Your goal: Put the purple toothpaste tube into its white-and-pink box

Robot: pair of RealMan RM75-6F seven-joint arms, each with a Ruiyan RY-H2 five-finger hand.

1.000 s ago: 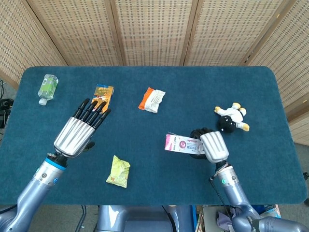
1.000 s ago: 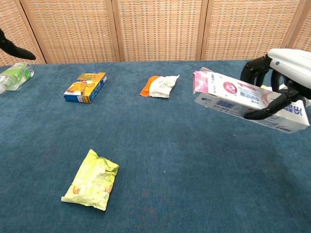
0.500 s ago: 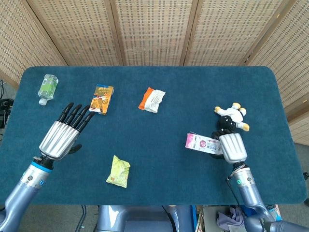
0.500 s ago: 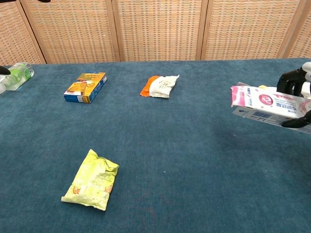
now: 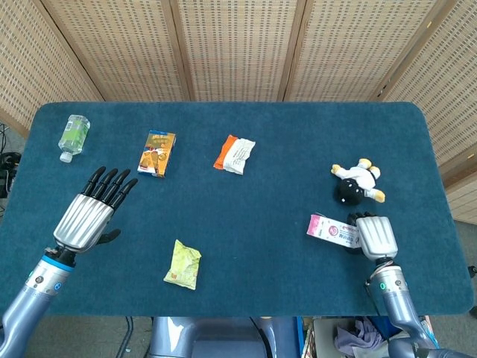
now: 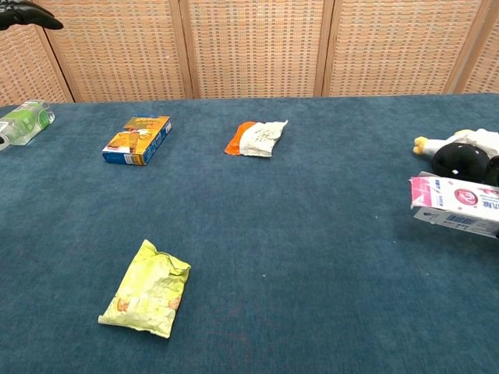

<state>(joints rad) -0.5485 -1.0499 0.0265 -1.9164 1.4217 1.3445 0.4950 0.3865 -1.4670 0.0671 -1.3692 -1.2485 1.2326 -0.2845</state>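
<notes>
My right hand [image 5: 376, 237] grips the right end of the white-and-pink toothpaste box [image 5: 333, 231] near the table's front right. In the chest view the box [image 6: 456, 206] shows at the right edge, low over the cloth with its open pink flap end pointing left; whether it touches the table I cannot tell. My left hand [image 5: 86, 216] hovers over the front left of the table, fingers spread and holding nothing. Only its dark fingertips [image 6: 27, 14] show at the top left of the chest view. No purple toothpaste tube is visible in either view.
A black-and-white toy cow [image 5: 356, 183] lies just behind the box. Further off are an orange-and-white packet [image 5: 235, 154], an orange-and-blue carton [image 5: 156, 152], a green-labelled bottle [image 5: 74, 136] and a yellow-green packet [image 5: 182, 264] on the blue table [image 5: 246, 216].
My right hand has carried the box to the right and toward the table's front edge, lower than before. My left hand has drawn back to the left and nearer the front.
</notes>
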